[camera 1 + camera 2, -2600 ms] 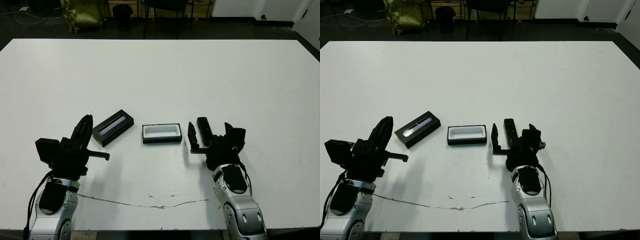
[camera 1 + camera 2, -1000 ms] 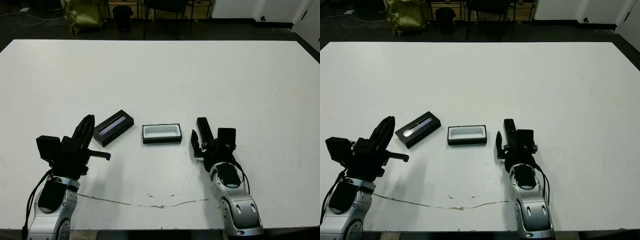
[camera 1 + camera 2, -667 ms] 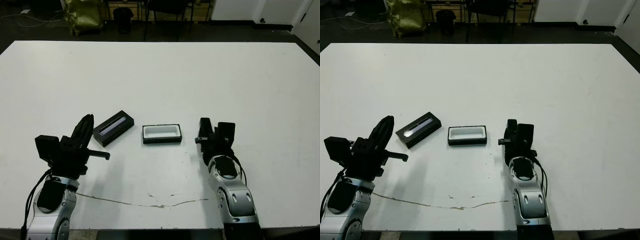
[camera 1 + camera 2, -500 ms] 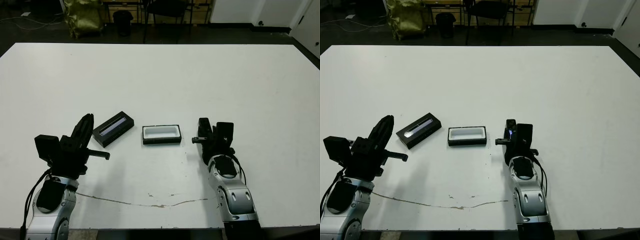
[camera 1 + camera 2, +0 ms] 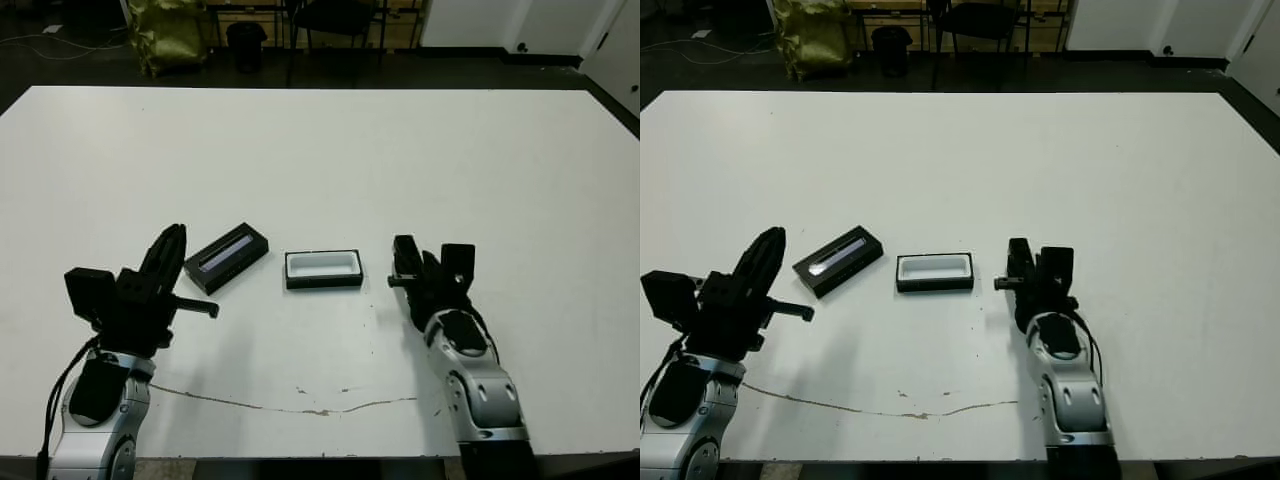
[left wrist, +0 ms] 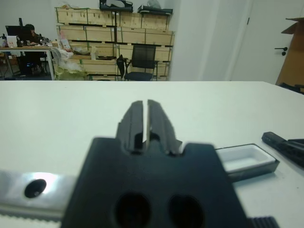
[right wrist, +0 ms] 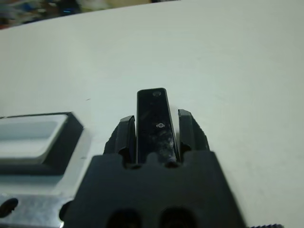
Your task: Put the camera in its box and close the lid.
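Note:
The camera [image 7: 153, 111], a slim black bar, stands between the two fingers [image 7: 125, 134] of my right gripper [image 7: 155, 122], which is shut on it. In the head view that gripper [image 5: 404, 264] is just right of the box [image 5: 323, 268], a shallow black tray with a white lining that lies open. The lid [image 5: 226, 257], black with a bluish strip, lies at an angle left of the box. My left gripper [image 5: 167, 258] is shut on nothing, close to the lid's left end. I cannot tell whether the camera touches the table.
A thin dark crack [image 5: 300, 405] runs along the white table [image 5: 320, 150] near its front edge. Beyond the far edge stand a chair [image 6: 142, 61], a yellow bag [image 5: 165, 30] and wooden shelving.
My right gripper's fingers have shut on the camera and its wrist has turned, drawing in a little right of the box. The left arm, lid and box stay put.

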`<state>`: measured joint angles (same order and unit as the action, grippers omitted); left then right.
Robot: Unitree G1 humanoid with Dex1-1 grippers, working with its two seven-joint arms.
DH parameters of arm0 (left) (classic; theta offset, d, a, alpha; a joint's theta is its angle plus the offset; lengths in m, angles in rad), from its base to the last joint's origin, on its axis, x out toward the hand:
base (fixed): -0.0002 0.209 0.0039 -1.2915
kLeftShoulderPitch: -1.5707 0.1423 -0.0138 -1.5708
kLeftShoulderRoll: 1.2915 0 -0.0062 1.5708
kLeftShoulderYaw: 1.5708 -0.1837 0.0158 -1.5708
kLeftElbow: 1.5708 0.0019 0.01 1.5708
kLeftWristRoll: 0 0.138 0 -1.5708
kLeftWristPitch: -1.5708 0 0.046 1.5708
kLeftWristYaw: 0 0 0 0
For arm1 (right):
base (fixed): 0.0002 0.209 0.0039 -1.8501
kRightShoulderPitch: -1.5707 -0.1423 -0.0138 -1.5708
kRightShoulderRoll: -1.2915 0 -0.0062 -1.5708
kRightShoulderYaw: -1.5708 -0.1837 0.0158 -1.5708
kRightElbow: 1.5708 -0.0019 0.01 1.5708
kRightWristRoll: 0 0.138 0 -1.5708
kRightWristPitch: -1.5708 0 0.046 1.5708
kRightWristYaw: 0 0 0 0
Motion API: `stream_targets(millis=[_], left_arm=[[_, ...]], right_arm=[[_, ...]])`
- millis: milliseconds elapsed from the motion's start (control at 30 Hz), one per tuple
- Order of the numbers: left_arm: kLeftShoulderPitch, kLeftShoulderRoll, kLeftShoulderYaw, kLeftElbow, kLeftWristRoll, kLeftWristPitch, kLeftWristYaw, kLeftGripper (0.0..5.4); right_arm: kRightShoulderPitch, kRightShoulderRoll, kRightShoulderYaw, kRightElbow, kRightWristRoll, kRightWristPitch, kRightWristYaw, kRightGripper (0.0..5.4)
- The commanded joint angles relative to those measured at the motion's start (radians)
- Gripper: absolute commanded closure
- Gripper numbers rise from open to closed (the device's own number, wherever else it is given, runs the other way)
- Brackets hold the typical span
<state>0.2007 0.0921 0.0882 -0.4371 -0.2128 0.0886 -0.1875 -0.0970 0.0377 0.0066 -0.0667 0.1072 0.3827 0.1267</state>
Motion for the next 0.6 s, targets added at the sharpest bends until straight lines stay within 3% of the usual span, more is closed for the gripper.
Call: stream_targets(millis=[33, 133, 300, 500, 600], left_arm=[[0.012, 0.009, 0.005, 0.01, -0.002, 0.022, 0.005, 5.4], [0.01, 0.009, 0.003, 0.015, 0.006, 0.017, 0.008, 5.4], [0.01, 0.009, -0.001, 0.008, 0.011, 0.024, 0.01, 5.4], [0.01, 0.006, -0.001, -0.001, 0.003, 0.043, 0.015, 5.4], [0.01, 0.009, -0.002, 0.002, 0.013, 0.032, 0.016, 5.4]], right_arm=[[0.028, -0.083, -0.041, 0.022, 0.048, -0.024, 0.095, 4.51], [0.001, -0.162, -0.051, -0.015, 0.065, -0.077, 0.184, 4.52], [-0.068, -0.274, -0.095, -0.089, 0.173, -0.063, 0.342, 4.52], [-0.173, -0.392, -0.122, -0.127, 0.287, 0.029, 0.463, 4.52], [-0.249, -0.463, -0.099, -0.074, 0.292, 0.051, 0.541, 4.53]])
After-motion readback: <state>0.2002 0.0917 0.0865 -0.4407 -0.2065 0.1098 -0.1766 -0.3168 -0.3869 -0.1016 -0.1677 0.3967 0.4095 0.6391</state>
